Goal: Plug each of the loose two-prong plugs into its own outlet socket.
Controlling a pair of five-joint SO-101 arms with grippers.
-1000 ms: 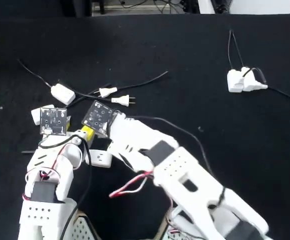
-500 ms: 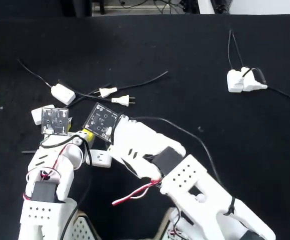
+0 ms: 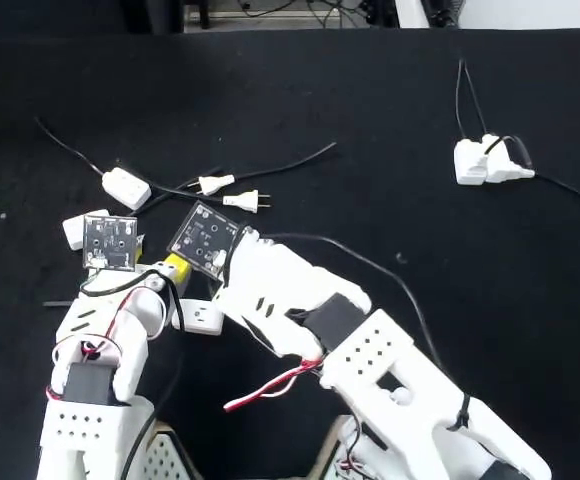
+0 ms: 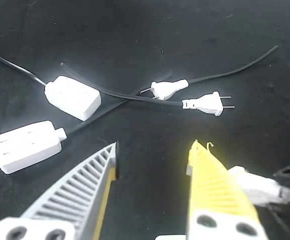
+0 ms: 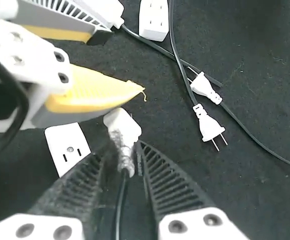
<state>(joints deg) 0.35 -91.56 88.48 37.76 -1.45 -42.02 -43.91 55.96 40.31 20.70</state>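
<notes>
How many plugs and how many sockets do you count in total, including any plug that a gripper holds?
Plugs: 4 (two loose plugs, one held plug in the right gripper, one plugged-in plug)
Sockets: 4
Total: 8

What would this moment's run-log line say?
left pincer: open, empty | right pincer: shut on plug | two loose plugs: unplugged

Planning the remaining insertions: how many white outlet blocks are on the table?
4 outlet blocks: one near the loose plugs, one left of it, one between the arms, one at far right, already plugged. Arms may hide others.
</notes>
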